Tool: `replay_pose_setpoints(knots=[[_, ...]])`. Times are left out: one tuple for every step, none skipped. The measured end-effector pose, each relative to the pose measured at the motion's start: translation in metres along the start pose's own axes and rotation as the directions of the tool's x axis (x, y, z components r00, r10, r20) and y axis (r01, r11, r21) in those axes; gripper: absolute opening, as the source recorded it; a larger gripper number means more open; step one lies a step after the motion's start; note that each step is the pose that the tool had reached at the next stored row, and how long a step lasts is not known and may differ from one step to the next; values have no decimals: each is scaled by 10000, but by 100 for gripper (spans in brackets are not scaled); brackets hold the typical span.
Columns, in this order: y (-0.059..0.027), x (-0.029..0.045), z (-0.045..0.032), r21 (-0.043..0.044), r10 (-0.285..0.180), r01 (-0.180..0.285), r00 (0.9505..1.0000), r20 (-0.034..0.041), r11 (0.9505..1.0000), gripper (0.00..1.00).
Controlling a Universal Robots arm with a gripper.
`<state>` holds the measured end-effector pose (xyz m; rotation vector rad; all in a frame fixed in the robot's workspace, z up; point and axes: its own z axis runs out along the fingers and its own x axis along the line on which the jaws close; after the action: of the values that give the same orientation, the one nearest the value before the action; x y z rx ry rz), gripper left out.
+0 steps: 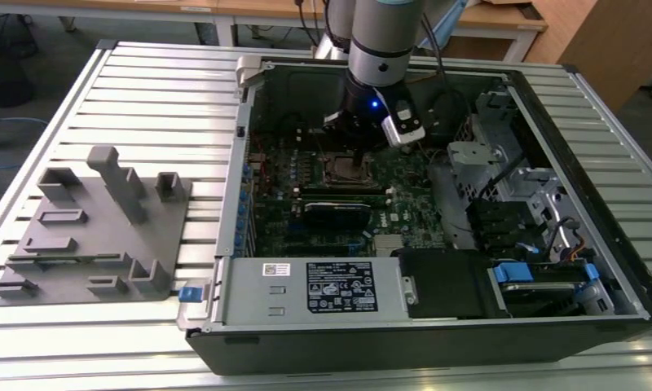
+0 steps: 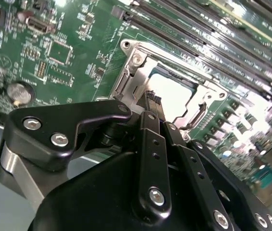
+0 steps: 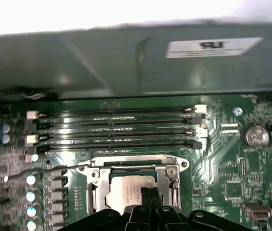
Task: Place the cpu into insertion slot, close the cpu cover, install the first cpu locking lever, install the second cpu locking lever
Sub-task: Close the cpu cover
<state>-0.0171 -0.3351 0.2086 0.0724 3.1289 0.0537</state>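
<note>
Black gripper (image 2: 152, 98) housing fills the foreground of the second wrist view, and its two fingers (image 2: 148, 139) run forward side by side to tips pressed together, with nothing visible between them. The tips sit over the near edge of the cpu (image 2: 174, 94), though I cannot tell whether they touch it. The cpu lies flat in the slot (image 1: 342, 169), its dull silver top showing through the window of the cover (image 2: 135, 60), which lies down flat around it as a silvery frame. In the first wrist view a thin wire lever (image 3: 49, 171) runs out from a corner of the cover across the green board (image 2: 58, 29); whether it is latched cannot be told. Just beyond the slot in that view lie four long black memory slots (image 3: 111, 127), parallel to one another, and a round silver battery (image 3: 256, 135) sits on the board off to one side. In the exterior view the arm (image 1: 381, 32) comes down into the open case (image 1: 304, 334), the gripper low over the slot near the middle of the board. The case lies on a slatted table (image 1: 141, 81), and a grey fixture (image 1: 87, 228) rests on the table on the exterior view's left, just beside the case.
</note>
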Motion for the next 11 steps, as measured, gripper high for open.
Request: replay_pose_setpoints(knots=[[0,0,1,-1,-179,179,9998,-6,9998,11],[0,0,3,-4,-375,375,9993,-13,9993,11],[0,0,4,-5,-538,538,9985,-19,9985,11],[0,0,4,0,-593,593,9982,-21,9982,11],[0,0,4,1,-594,594,9982,-21,9982,11],[0,1,4,1,-594,594,9982,-21,9982,11],[-1,1,4,1,-595,595,9982,-21,9982,11],[0,2,4,1,-593,593,9982,-21,9982,11],[-1,2,4,1,-593,593,9982,-21,9982,11],[-1,5,4,1,-592,593,9982,-21,9982,11],[-1,13,4,-1,-592,592,9982,-19,9982,11]])
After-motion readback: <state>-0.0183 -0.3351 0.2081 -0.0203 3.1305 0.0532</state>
